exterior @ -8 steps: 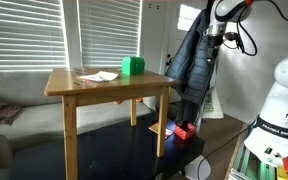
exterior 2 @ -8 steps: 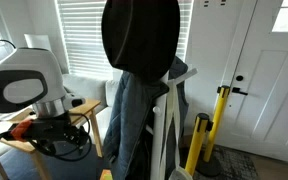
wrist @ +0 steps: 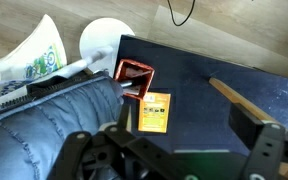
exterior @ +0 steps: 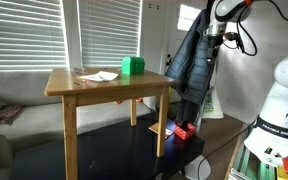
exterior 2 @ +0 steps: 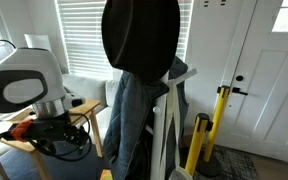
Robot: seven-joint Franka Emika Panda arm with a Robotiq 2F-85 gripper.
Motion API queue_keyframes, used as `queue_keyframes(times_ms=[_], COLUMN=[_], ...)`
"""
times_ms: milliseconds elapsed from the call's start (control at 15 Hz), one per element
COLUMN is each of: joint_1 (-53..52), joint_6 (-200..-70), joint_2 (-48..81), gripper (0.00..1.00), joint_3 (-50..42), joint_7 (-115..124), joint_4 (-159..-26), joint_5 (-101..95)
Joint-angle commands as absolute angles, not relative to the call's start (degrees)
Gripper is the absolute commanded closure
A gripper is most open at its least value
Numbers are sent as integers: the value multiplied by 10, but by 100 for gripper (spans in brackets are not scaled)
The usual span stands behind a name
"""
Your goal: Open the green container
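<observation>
Nothing of the task is judged done yet. The green container is seen toward the far side of the wooden table, just right of the white papers, and is apparently unopened, though it is small in view. The gripper is held high, well apart to the right by the hanging coat, with its jaws spread wide and nothing between them. The approach, the grasp and the opening are all left.

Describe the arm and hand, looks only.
The arm has white rounded shells, dark joints and black cables looping near the wrist. Its white base bears dark lettering. The hand is mostly black, with two blocky fingers.
</observation>
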State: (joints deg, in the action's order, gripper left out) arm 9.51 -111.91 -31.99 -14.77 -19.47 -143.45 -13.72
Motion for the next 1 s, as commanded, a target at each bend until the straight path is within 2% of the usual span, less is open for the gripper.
queue_keyframes(times_ms=[0,400,933], joint_1=[97,79,44], joint_6=[-1118,-1063,-912], joint_2=[-320,-325,-271], gripper=[0,0,0], joint_3=[-146,-96,10], joint_7=[-196,-99,185], joint_4=[-1434,-1396,-1252], joint_5=[-136,-87,72])
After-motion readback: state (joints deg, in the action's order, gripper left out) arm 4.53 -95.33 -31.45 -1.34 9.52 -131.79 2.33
